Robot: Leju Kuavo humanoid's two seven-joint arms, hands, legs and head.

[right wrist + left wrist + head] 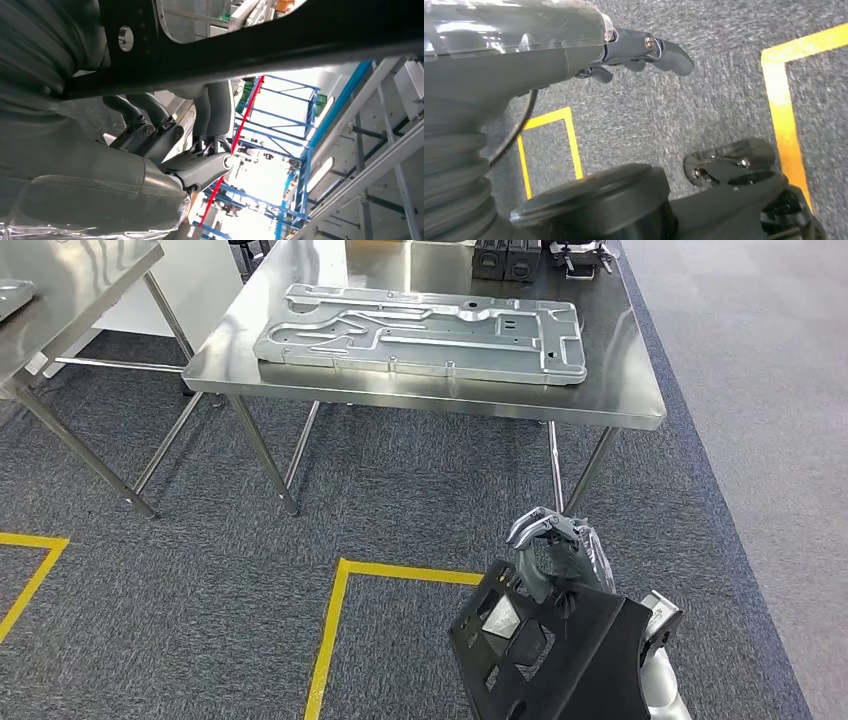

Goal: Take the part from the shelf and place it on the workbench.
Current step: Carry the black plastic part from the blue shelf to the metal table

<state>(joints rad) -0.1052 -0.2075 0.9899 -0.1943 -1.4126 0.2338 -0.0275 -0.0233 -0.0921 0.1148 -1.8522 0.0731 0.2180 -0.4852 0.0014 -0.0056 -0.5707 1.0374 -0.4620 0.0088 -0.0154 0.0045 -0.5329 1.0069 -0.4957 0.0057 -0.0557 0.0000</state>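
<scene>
My right hand grips a black perforated part low at the right of the head view, above the carpet and short of the workbench. The part tilts, its upper edge held in the fingers. In the right wrist view the black part crosses in front of the dark fingers wrapped on it. My left hand hangs over the grey carpet with its fingers stretched out and nothing in them.
A large grey metal plate covers much of the steel workbench, with black boxes at its far edge. A second steel table stands at the left. Yellow tape lines mark the carpet between me and the bench legs.
</scene>
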